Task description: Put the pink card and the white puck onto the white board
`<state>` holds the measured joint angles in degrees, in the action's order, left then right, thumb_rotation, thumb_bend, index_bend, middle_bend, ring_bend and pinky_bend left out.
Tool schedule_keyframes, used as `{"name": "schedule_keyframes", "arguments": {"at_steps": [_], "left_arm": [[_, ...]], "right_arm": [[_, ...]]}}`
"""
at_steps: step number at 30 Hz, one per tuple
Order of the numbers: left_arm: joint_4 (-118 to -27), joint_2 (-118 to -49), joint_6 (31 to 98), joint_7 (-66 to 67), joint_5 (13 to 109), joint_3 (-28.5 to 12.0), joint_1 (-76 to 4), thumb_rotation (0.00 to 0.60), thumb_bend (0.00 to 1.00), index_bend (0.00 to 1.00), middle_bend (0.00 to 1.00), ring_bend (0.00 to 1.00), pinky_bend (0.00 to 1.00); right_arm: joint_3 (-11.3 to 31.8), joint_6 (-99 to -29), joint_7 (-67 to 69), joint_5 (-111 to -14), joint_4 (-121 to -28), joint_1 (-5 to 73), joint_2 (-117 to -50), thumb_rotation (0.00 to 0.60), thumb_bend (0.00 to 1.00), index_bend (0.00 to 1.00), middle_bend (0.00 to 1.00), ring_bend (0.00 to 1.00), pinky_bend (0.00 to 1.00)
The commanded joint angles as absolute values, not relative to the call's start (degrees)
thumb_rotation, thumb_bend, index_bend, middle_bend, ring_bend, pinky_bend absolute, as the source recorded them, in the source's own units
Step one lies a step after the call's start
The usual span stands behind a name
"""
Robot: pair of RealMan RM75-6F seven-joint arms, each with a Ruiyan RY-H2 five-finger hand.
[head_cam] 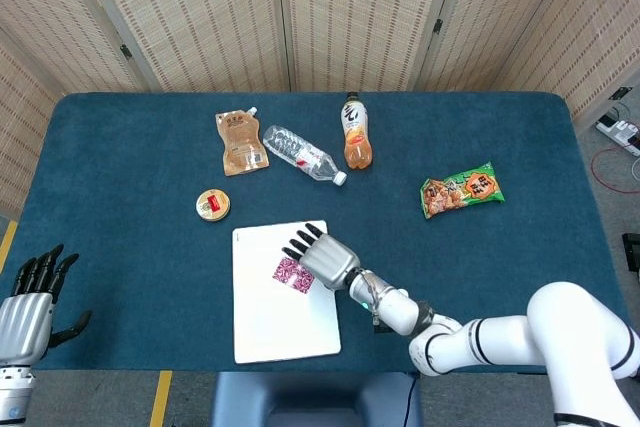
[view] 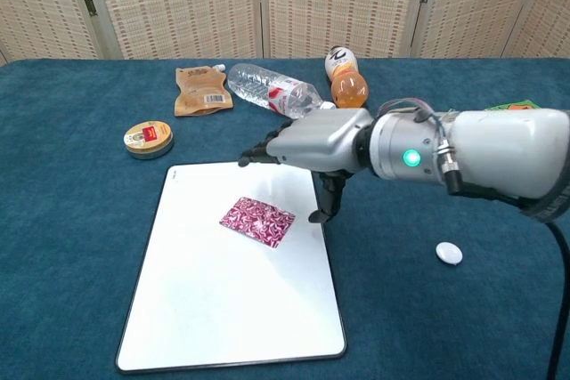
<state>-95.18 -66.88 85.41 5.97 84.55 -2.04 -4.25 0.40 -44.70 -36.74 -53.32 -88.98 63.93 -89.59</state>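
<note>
The pink patterned card (view: 257,221) (head_cam: 292,273) lies flat on the upper middle of the white board (view: 223,309) (head_cam: 270,327). My right hand (view: 307,149) (head_cam: 322,255) hovers just above and to the right of the card, fingers spread, holding nothing. The white puck (view: 449,254) rests on the blue cloth to the right of the board; my right forearm hides it in the head view. My left hand (head_cam: 30,297) stays at the table's near left corner, fingers apart and empty.
At the back lie a tan pouch (view: 199,89), a clear water bottle (view: 274,92) and an orange drink bottle (view: 343,77). A small round tin (view: 149,139) sits left of the board. A green snack bag (head_cam: 462,190) lies at the right.
</note>
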Motion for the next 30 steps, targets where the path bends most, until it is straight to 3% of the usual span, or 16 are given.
{"name": "schedule_keyframes", "arguments": {"at_steps": [1,5,18,30], "left_arm": [[-95.2,-66.9,85.3,6.1,84.6,-2.1,-4.4,0.600,0.32,0.14,0.03,0.06,0.00],[-95.6,-67.0,85.2,6.5,85.1,-2.1,-4.7,0.600,0.32,0.14,0.03,0.06,0.00],[-96.7,-67.0,84.8,7.6,85.6,-2.4,-5.4,0.600,0.32,0.14,0.03,0.06,0.00],[-97.0,-66.7,85.3,7.5,85.8,-2.1,-5.1,0.600,0.32,0.14,0.03,0.06,0.00]], "right_arm": [[-1.3,-48.1,-34.2,-57.0,-92.5,60.6,-85.7,0.600,0.30,0.02,0.11,0.00,0.00],[-4.0,-52.3,-31.7,-61.2,-95.6,56.0,-81.3,0.600,0.30,0.13,0.13,0.01,0.00],[-12.4,-58.7,-24.6,-73.7,-95.5,43.8,-76.4,0.600,0.30,0.30,0.18,0.02,0.00],[-11.3,-57.0,-23.1,-76.7,-90.5,40.2,-78.9,0.600,0.30,0.35,0.19,0.03,0.00]]}}
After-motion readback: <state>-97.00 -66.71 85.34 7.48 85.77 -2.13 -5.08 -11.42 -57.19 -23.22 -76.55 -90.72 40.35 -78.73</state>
